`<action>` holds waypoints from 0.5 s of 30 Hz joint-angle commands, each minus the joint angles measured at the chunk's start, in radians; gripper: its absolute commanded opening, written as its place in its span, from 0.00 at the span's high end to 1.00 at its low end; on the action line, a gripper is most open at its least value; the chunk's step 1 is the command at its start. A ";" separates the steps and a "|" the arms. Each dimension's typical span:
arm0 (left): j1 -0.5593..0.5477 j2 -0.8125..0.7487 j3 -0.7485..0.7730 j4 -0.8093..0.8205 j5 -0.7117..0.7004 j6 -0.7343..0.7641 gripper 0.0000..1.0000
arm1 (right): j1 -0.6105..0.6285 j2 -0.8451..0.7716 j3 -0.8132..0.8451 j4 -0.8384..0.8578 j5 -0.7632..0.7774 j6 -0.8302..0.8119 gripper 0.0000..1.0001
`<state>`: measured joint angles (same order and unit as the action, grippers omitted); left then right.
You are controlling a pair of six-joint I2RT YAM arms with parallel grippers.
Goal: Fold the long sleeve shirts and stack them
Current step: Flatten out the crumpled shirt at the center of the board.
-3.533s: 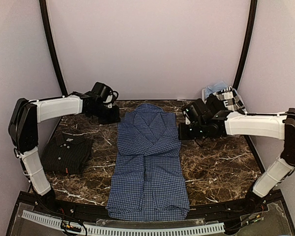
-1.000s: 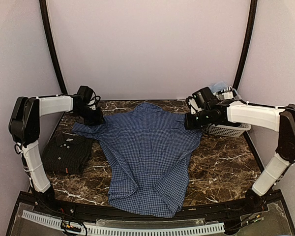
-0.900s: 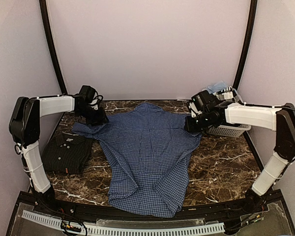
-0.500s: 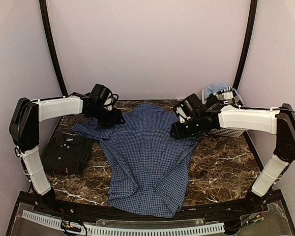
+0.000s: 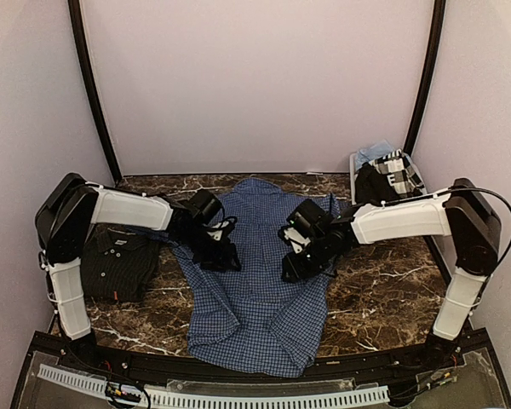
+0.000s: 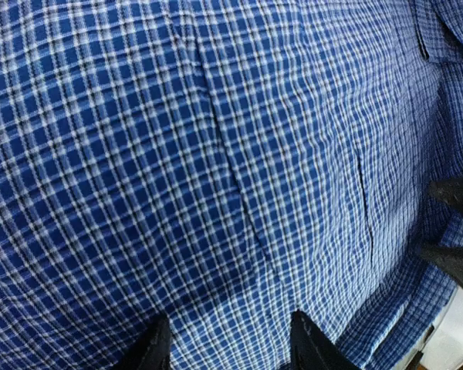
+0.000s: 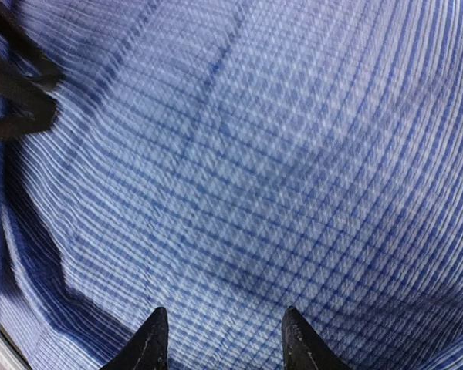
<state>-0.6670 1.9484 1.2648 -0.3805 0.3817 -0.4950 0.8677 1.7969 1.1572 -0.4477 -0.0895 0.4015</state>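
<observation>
Top external: jaws parted, empty, over blue shirt (image 5: 255, 315); orange speck (image 5: 117, 296) on dark shirt (image 5: 119, 262), perhaps tag

Left arm (image 5: 128, 207) and right arm (image 5: 400, 220) stretch inward, wrists tipped down — left gripper (image 5: 222, 258) and right gripper (image 5: 289, 271) near each other, each with fingers parted, nothing between them.

**Lighting and image quality: even, diffuse light; one wrist view blurred.**

In the top view, the pale lilac walls (image 5: 255, 85) and the dark veined marble table (image 5: 383, 290) are lit softly and evenly, and shadows are faint. The blue fine-checked cloth shirt (image 5: 255, 307) is rendered sharply in the left wrist view, with its check lines bowed toward the edges. In the right wrist view the check is smeared into stripes, and a pale patch is seen at centre.
</observation>
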 commanded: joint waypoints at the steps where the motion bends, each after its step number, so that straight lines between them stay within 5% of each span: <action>1: 0.006 -0.098 -0.121 -0.094 0.028 0.003 0.49 | -0.002 -0.097 -0.091 -0.080 -0.001 0.014 0.52; 15: 0.145 -0.475 -0.416 -0.365 -0.055 -0.012 0.49 | -0.170 -0.535 -0.464 -0.179 -0.001 0.182 0.47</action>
<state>-0.5869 1.5726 0.9043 -0.6220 0.3511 -0.5022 0.7406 1.3430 0.7494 -0.5995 -0.0822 0.5198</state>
